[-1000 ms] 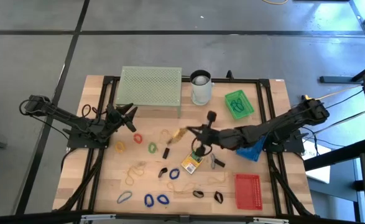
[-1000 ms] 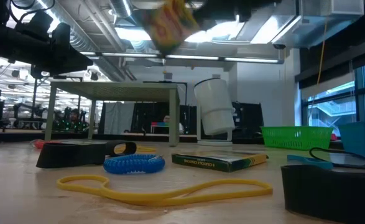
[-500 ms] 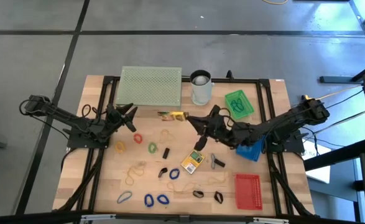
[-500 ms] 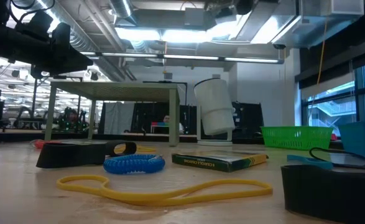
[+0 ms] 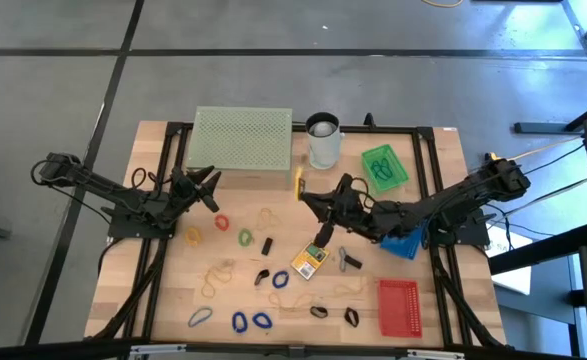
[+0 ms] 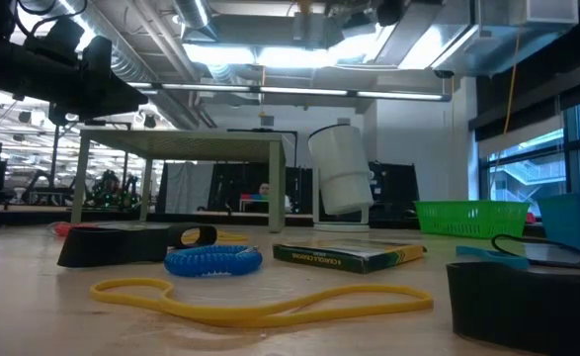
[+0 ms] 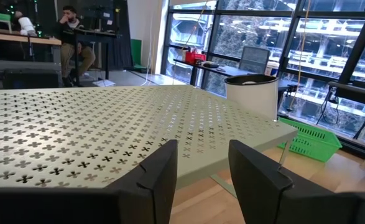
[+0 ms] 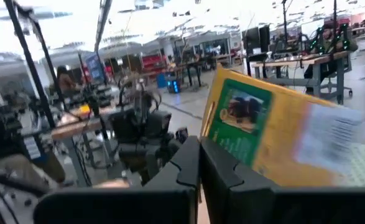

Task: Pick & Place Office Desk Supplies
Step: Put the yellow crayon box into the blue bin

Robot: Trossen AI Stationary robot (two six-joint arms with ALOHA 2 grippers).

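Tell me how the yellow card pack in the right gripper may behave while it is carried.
The card pack looks like a flat, stiff box, so it probably will not flop. The right gripper pinches only one edge, so the pack might swing or slip. Being small, it is likely light.

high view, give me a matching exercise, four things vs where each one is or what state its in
Things:
1. right gripper
2. left gripper
3. white cup
4. red tray

Places or states:
A. near right corner of the table
B. open and empty, beside the mesh stand
C. shut on a yellow card pack, held up by the stand's edge
D. standing between the stand and the green basket

Pairs: 1-C, 2-B, 3-D, 4-A
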